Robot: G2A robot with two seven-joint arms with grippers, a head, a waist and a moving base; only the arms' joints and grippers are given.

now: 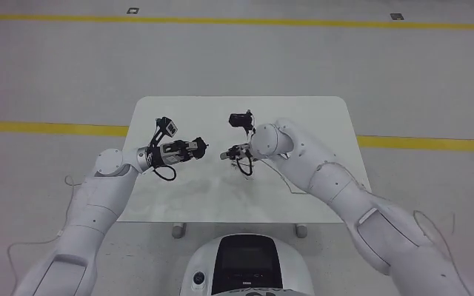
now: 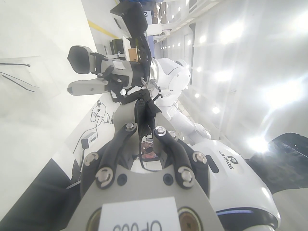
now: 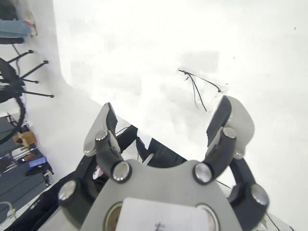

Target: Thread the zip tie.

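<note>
My left gripper (image 2: 144, 104) is shut, its dark pads pressed together. A thin black zip tie (image 2: 142, 150) runs down between its fingers toward the wrist. In the top view this gripper (image 1: 201, 146) hovers over the middle of the white table (image 1: 311, 118), pointing at my right gripper (image 1: 224, 155) a short gap away. My right gripper (image 3: 166, 115) is open with nothing between its pads. Seen from the left wrist, the right gripper (image 2: 70, 75) shows one black pad and one grey finger spread apart.
A clear plastic bag (image 3: 211, 92) holding spare black zip ties (image 3: 196, 90) lies flat on the table beyond the right fingers. The same loose ties (image 2: 18, 79) lie on the tabletop. The table's rounded corner (image 3: 62, 78) drops to the floor.
</note>
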